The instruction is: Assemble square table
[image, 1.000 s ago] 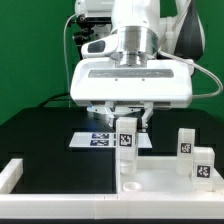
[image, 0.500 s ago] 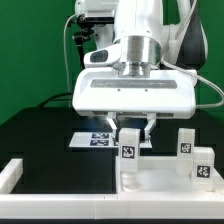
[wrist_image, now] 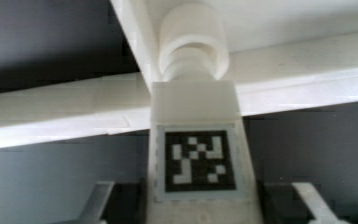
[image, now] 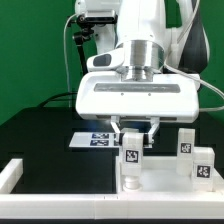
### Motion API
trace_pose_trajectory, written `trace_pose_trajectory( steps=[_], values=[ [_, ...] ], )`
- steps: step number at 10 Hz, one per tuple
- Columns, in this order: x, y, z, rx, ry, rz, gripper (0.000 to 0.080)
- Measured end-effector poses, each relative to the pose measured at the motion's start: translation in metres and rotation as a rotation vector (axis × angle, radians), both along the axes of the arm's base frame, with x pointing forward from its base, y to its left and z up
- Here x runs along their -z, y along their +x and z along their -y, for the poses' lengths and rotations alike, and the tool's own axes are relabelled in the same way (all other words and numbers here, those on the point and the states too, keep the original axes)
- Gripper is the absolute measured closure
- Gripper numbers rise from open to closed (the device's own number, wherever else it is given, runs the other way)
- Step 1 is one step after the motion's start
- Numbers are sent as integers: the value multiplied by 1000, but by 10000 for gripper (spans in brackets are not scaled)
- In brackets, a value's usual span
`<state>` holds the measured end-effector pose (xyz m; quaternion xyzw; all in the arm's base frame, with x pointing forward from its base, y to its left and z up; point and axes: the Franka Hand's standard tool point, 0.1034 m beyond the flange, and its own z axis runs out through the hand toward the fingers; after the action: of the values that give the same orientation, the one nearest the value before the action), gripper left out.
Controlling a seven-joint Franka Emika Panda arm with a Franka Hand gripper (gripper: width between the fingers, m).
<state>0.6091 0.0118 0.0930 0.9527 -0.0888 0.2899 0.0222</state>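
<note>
Ext. view: Panda arm w/ claw (image: pixel 131 134) tilted, pointing down at a slant over the black tabletop (image: pixel 40 135). Claw fingers are partly closed, one on each side of a white leg (image: pixel 130 158), gripping its upper end; the leg stands upright, tag facing the camera. Its lower end sits on or just above the slab (image: pixel 160 178), which lies directly below the claw; contact cannot be confirmed from this angle.

Two more legs (image: pixel 186 143) and (image: pixel 202 163) stand upright on the slab, on the ext. view's right of the claw, close together and apart from the held leg. The marker board (image: pixel 98 139) lies flat on the tabletop behind the claw, partly hidden by it. A white bar (image: pixel 10 175) edges the workspace well off to the ext. view's left of the claw, nearer the camera.

Wrist view: the held leg (wrist_image: pixel 201 140) runs out from between the dark finger pads (wrist_image: pixel 309 200), its square tag clearly visible, rounded far end toward the slab rim (wrist_image: pixel 87 115), a pale band crossing behind the leg. Whether the end touches the slab cannot be told here either; the view is blurred.
</note>
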Motion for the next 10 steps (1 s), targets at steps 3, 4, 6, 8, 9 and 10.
trace_pose_trajectory(
  steps=[3, 4, 6, 8, 9, 10],
  values=[
    [3, -1, 3, -3, -5, -5, 509],
    [3, -1, 5, -1, -6, -6, 509],
    [3, -1, 5, -1, -6, -6, 509],
    [3, -1, 5, -1, -7, -6, 269],
    [3, -1, 5, -1, -7, -6, 269],
    [3, -1, 5, -1, -7, -6, 185]
  ],
)
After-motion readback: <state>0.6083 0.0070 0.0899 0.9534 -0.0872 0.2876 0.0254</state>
